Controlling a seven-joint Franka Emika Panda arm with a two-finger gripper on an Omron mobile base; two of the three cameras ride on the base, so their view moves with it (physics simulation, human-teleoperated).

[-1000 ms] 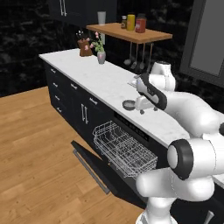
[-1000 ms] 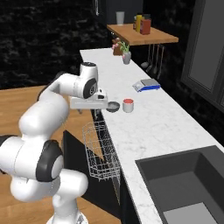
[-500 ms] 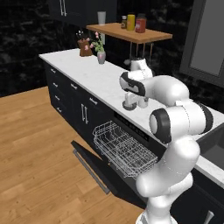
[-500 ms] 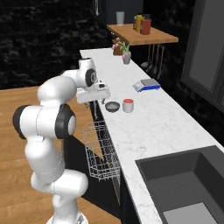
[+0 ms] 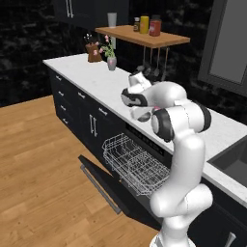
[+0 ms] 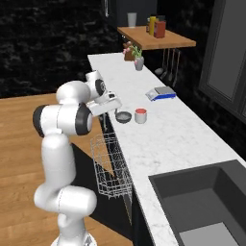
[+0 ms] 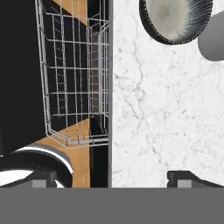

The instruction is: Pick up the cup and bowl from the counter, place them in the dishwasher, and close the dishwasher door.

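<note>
- Gripper (image 7: pixel 112 180): two small dark finger tips at the bottom of the hand view, spread wide with nothing between them; they straddle the front edge of the counter, one tip over the marble and one beyond it.
- Counter (image 6: pixel 168 139): long white slab with faint grey veining, smooth and matte, set above black cabinets.
- Bowl (image 6: pixel 123 116): shallow, round, with a dark rim; in the hand view (image 7: pixel 176 19) its inside is speckled grey-beige and its dark outer wall looks finely ribbed. It sits on the counter near the front edge, just beyond the gripper.
- Cup (image 6: pixel 140 116): short white cylinder with a red top, standing upright on the counter just beside the bowl, apart from it.
- Dishwasher door (image 5: pixel 103 185): flat black panel, dropped open, with a long silver bar handle along its outer edge.
- Wire rack (image 5: pixel 135 163): white thin-wire basket of the dishwasher, pulled out over the door, its grid open and box-shaped.
- Wooden floor (image 5: pixel 38 183): warm brown planks.
</note>
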